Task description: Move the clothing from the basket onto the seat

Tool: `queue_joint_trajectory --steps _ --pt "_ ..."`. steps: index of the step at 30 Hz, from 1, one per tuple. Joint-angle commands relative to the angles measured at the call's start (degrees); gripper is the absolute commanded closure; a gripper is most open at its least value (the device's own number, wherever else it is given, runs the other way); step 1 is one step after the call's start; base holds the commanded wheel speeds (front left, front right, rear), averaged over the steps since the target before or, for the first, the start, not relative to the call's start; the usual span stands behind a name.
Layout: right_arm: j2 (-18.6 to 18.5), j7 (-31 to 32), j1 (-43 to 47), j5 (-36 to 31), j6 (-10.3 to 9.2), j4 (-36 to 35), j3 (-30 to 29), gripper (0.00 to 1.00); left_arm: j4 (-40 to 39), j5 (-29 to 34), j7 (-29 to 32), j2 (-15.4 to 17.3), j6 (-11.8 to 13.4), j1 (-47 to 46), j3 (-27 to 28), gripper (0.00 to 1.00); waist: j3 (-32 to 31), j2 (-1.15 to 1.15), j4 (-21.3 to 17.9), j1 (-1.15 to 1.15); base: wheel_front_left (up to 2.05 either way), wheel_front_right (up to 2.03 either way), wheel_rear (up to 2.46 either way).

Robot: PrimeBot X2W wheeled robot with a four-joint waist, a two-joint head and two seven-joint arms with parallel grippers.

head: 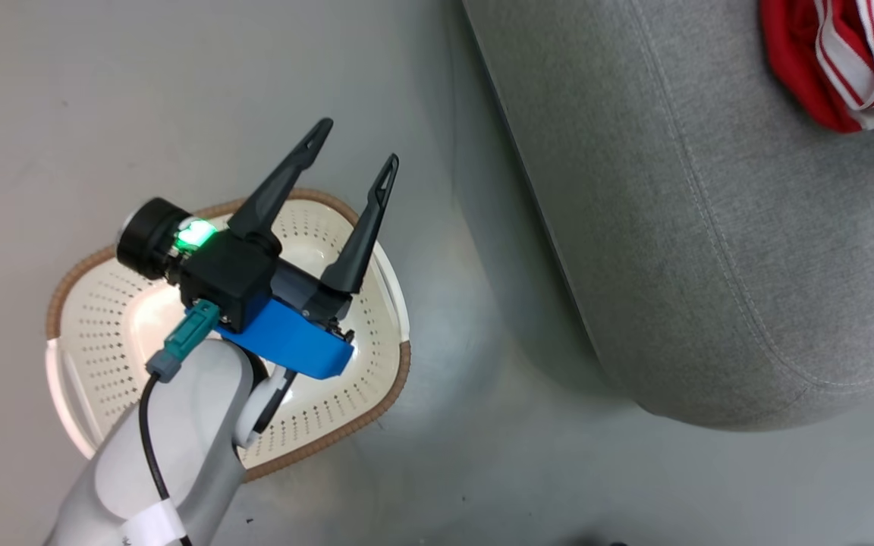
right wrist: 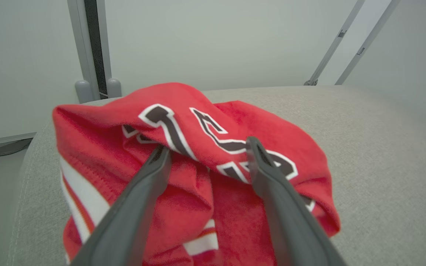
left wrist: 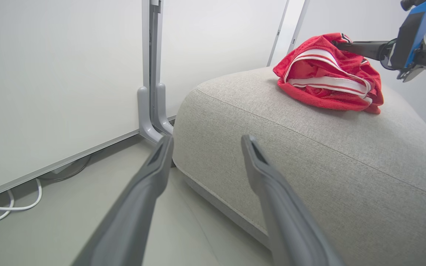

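1. Since the right gripper [right wrist: 207,145] stands with its jaws apart and clamped on nothing, the clothing [right wrist: 183,111] lies loose on the seat [right wrist: 383,155], at 1 o'clock in my head view
2. A red fold lies close to both right fingertips [right wrist: 159,159]; pulling straight back could snag it and drag the heap toward the seat's edge
3. I judge lifting clear first is safer, since thin fabric clings
4. Left gripper [head: 357,144], jaws apart and holding nothing, hovers over the basket [head: 103,334] at 8 o'clock
5. Its arm hides part of the basket, so I can't tell whether a garment remains; calling the job done could leave one behind
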Motion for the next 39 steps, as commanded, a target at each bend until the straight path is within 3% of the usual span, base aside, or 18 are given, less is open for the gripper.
queue_joint_trajectory --steps 1,24,39 --pt "0.16 -0.21 1.70 0.37 -0.02 -0.35 0.45 0.00 0.71 -0.27 -0.14 -0.72 -0.06 1.01 0.43 0.00 -2.33 0.00 0.92 0.00 0.00 0.00 0.00" --pt "2.78 -0.21 27.02 5.82 -0.02 -12.75 6.54 0.00 7.78 -5.12 -0.14 -6.88 -0.11 14.80 3.92 0.00 -26.12 0.00 8.80 0.00 0.00 0.00 0.00" --pt "9.32 0.15 43.47 3.16 -0.01 -26.06 4.59 0.00 10.07 -5.70 -0.14 -8.69 -0.12 20.58 8.81 0.00 -33.39 0.00 14.43 0.00 0.00 0.00 0.00"
